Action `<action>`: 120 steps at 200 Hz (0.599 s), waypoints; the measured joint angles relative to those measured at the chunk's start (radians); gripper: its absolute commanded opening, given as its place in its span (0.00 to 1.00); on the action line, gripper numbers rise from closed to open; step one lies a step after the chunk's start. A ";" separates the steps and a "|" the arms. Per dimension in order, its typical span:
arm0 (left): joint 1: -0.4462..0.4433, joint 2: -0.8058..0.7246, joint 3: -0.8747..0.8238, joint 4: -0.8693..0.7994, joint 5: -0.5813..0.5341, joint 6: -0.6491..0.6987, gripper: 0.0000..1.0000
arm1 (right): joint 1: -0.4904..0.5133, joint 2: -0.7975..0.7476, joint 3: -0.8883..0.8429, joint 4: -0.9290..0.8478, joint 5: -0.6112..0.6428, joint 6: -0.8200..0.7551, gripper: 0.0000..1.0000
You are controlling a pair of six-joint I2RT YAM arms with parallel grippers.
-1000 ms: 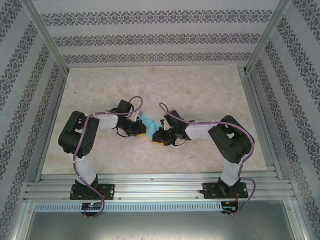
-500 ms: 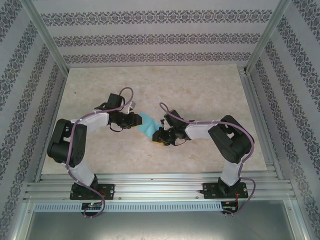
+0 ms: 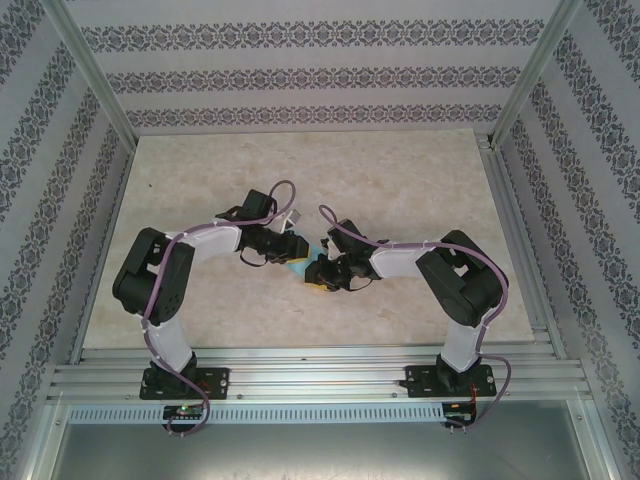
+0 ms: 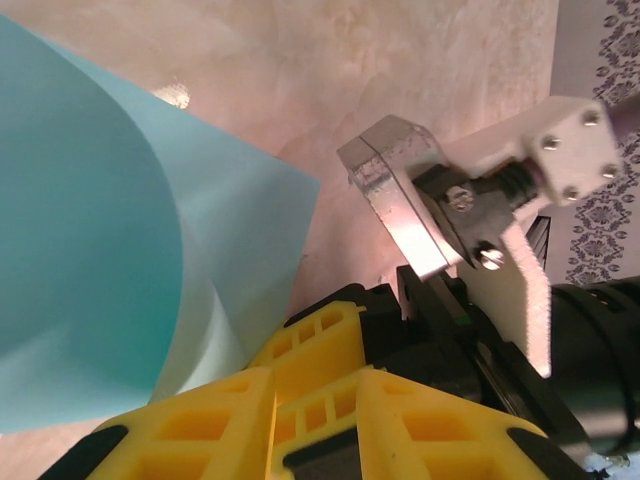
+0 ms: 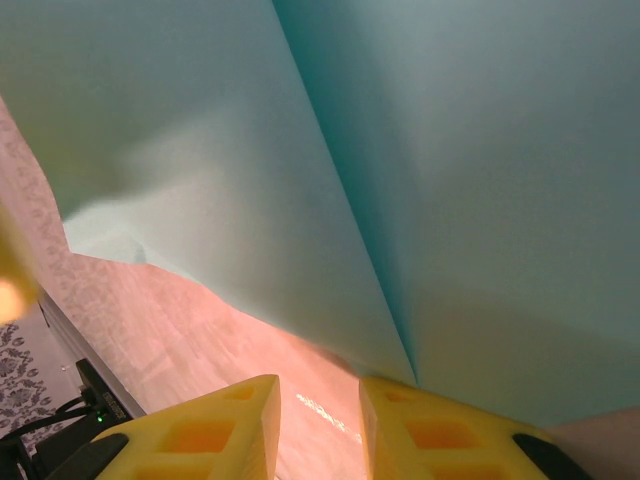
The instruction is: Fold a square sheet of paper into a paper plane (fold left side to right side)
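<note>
The left arm [image 3: 160, 285] and right arm [image 3: 462, 285] rise from the near edge of the counter [image 3: 400, 180] and bend inward, so the two hands meet around its middle. The right hand [image 3: 322, 272] sits slightly nearer. The left hand [image 3: 289, 246] is just beyond it and to the left, almost touching it. A small patch of the turquoise sheet of paper [image 3: 299, 263] shows between them, mostly covered from above.

From the right wrist, the right hand's yellow fingers [image 5: 220, 420] stand a little apart with nothing between them, and bare counter shows through the gap. The sheet arches above them in a broad curl. A soft fold line runs down to the tip of one finger.

From the left wrist, the sheet bows up in a curve to one side of the left hand's yellow fingers [image 4: 180, 420]. One of its corners points toward the right hand's metal bracket [image 4: 400, 190]. I cannot tell whether the left hand pinches the sheet, because another yellow part crowds its fingertips.

Patterned walls [image 3: 300, 75] stand farthest back.
</note>
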 measured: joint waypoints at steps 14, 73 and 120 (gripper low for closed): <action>-0.009 0.021 0.012 0.001 -0.003 0.000 0.27 | 0.000 0.000 0.001 -0.002 0.000 0.000 0.28; -0.012 0.068 0.031 -0.015 -0.059 0.012 0.27 | 0.000 0.001 0.003 -0.007 0.000 0.000 0.28; -0.012 0.090 0.042 -0.026 -0.084 0.021 0.27 | 0.000 0.001 0.003 -0.007 0.001 0.000 0.28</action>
